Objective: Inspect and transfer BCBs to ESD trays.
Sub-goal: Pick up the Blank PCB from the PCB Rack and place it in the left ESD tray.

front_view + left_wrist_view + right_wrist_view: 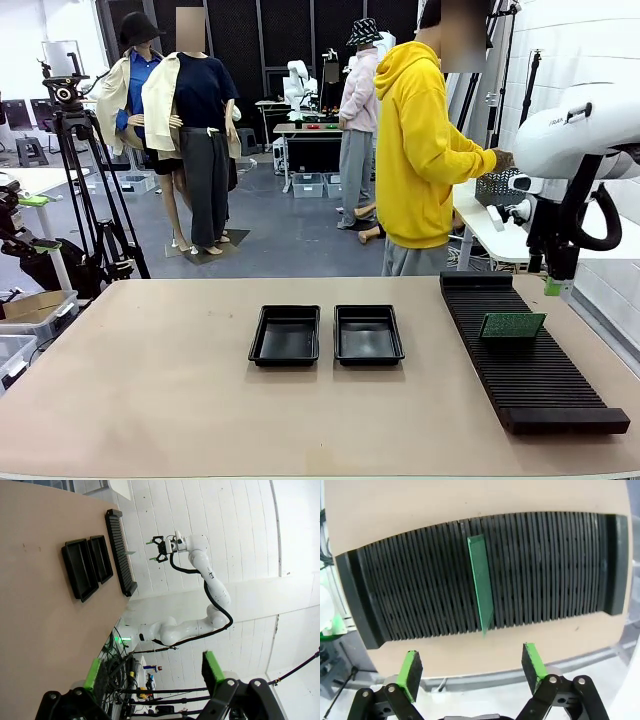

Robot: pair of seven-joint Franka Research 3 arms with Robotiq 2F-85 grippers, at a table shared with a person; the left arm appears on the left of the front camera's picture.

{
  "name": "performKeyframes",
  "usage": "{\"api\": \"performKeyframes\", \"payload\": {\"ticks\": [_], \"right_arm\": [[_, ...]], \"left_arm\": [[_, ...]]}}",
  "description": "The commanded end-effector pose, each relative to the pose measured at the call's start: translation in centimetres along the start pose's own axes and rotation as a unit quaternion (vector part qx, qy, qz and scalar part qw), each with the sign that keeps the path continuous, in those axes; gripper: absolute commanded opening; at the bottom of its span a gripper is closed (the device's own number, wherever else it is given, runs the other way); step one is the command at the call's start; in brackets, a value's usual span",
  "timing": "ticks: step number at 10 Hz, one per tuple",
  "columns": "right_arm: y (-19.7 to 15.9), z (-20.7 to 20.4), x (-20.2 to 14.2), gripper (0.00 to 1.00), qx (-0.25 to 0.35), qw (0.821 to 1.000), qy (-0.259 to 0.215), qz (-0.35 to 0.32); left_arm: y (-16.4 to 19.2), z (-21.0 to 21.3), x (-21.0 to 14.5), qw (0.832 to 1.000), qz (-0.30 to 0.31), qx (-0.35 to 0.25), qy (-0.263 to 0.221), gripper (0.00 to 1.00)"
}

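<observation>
One green BCB (pixel 512 326) stands on edge in a slot of the long black ribbed rack (pixel 530 375), seen from above as a thin green strip (pixel 481 587). Two empty black ESD trays (pixel 288 335) (pixel 368 333) lie side by side at the table's middle. My right gripper (pixel 553 287) hangs above the rack's far right edge, beside and above the board. In its wrist view it is open (pixel 472 665) with nothing between the green pads (pixel 532 661). My left gripper (pixel 152 670) is open and empty, high and far from the table, looking across at the trays (pixel 80 569).
A person in a yellow hoodie (pixel 425 150) stands at the far side, turned to a side table, one hand on a grey mesh basket (pixel 497 187). A camera tripod (pixel 85 190) stands off the table's far left. Bare tabletop (pixel 130 380) spreads left of the trays.
</observation>
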State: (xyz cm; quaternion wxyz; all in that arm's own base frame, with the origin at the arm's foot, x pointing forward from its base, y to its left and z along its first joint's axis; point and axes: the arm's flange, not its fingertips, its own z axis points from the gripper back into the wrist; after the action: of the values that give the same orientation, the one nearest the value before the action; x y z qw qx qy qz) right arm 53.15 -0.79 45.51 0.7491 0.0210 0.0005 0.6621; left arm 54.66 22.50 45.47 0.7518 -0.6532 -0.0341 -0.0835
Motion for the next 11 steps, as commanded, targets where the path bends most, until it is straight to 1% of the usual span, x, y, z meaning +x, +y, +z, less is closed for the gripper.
{"api": "performKeyframes", "payload": {"ticks": [1,2,3,5,7,10,11], "right_arm": [[0.8,-2.5,0.1,1.0,0.007,0.999,-0.034,0.031],[1.4,-2.8,-0.1,1.0,0.008,0.998,-0.05,0.027],[2.0,-2.8,-0.3,1.0,-0.009,0.998,-0.051,0.019],[2.4,-3.9,-0.2,1.0,-0.035,0.997,-0.066,0.028],[1.8,-5.5,-0.2,1.0,-0.03,0.996,-0.077,0.028],[0.9,-7.0,0.2,1.0,-0.062,0.993,-0.08,0.056],[0.5,-7.4,0.2,1.0,-0.058,0.992,-0.089,0.064]], "left_arm": [[-0.2,0.1,0.0,1.0,0.001,0.0,-0.004,1.0],[-0.2,0.1,0.0,1.0,0.001,0.0,-0.004,1.0],[-0.2,0.1,0.0,1.0,0.001,0.0,-0.004,1.0],[-0.2,0.1,0.0,1.0,0.001,0.0,-0.004,1.0],[-0.2,0.1,0.0,1.0,0.001,0.0,-0.004,1.0],[-0.2,0.1,0.0,1.0,0.001,0.0,-0.004,1.0],[-0.2,0.1,0.0,1.0,0.001,0.0,-0.004,1.0]]}}
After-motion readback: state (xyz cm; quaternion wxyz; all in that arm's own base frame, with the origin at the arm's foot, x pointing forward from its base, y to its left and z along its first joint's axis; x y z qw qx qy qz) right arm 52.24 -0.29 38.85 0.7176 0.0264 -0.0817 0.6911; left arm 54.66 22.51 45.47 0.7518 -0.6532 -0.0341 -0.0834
